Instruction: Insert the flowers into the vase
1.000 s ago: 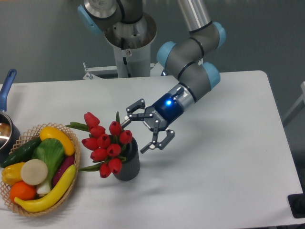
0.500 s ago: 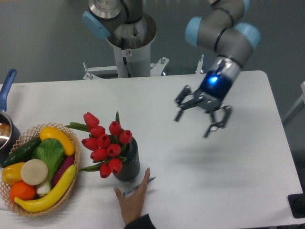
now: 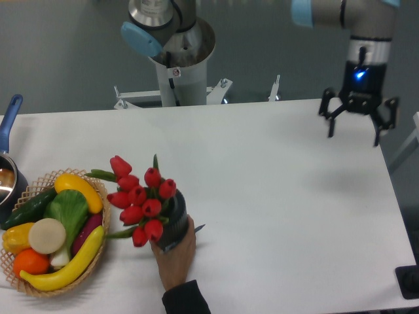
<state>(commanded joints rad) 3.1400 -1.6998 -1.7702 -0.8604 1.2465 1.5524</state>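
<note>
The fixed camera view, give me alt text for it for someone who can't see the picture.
A bunch of red tulip flowers stands in a dark vase that a person's hand grips from below, beside a wicker basket of vegetables. The robot's gripper hangs open, far off, over the white table.

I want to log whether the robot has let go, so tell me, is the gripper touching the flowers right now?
Apart. The camera view shows the gripper open at the table's far right edge, with a wide stretch of bare table between it and the flowers in the vase.

The white table bore a wicker basket, a saucepan and the vase.
</note>
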